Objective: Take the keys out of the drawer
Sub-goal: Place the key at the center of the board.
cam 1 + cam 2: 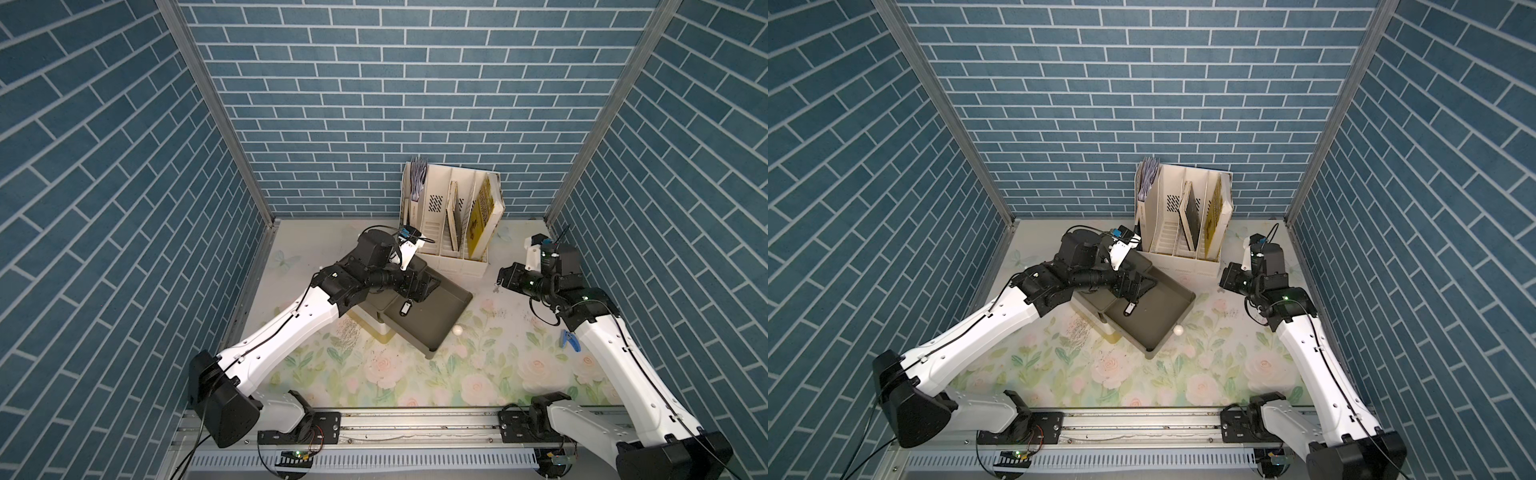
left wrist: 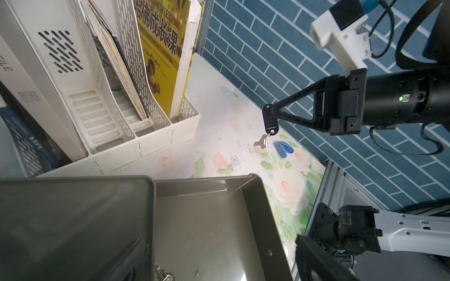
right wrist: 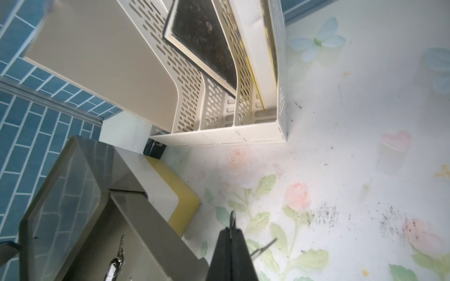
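Floral tabletop [image 1: 457,374] lies below the right gripper [image 2: 267,114], clenched on black-fob keys [image 2: 261,143] dangling clear, apparently for set-down near the blue clip [image 2: 283,148]; another bunch [image 1: 404,308] awaits in the drawer [image 1: 436,322] under the left gripper [image 1: 430,286], which is open.

A grey drawer [image 1: 436,328] stands pulled out of a small cabinet [image 1: 375,322], with a tagged key [image 1: 404,308] lying inside. The left gripper [image 1: 431,286] hangs over the drawer's back end. The right gripper [image 1: 501,281], closed, dangles a small key [image 1: 495,288] above the flowered table [image 1: 457,374]. A blue clip [image 1: 567,338] lies beside the right arm.
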`<action>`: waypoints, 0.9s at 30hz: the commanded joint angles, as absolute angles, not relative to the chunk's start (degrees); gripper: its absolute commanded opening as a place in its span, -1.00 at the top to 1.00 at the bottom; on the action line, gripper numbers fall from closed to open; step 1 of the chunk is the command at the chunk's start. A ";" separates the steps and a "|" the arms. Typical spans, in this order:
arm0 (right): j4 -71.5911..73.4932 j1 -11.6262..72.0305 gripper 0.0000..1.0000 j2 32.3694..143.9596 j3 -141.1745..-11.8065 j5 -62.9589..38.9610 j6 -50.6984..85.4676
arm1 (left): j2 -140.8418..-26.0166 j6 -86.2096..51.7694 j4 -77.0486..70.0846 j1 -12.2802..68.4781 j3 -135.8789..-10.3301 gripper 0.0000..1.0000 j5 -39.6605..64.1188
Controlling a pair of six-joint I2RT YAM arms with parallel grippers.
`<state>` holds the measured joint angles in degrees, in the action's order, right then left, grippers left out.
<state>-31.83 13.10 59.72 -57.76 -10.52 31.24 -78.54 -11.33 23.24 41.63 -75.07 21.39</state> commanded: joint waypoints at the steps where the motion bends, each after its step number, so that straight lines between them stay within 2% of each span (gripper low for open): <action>1: -27.28 10.99 1.00 59.64 -54.23 -14.79 32.08 | -79.20 -9.54 25.39 42.01 -76.62 -1.00 20.01; 13: -16.10 6.44 1.00 64.00 -42.05 -20.27 34.19 | -82.91 -9.90 27.05 42.01 -78.96 -0.99 21.57; 27: -6.76 5.41 1.00 74.34 -38.76 -24.33 34.55 | -87.49 -11.41 30.50 42.01 -82.39 -1.00 20.49</action>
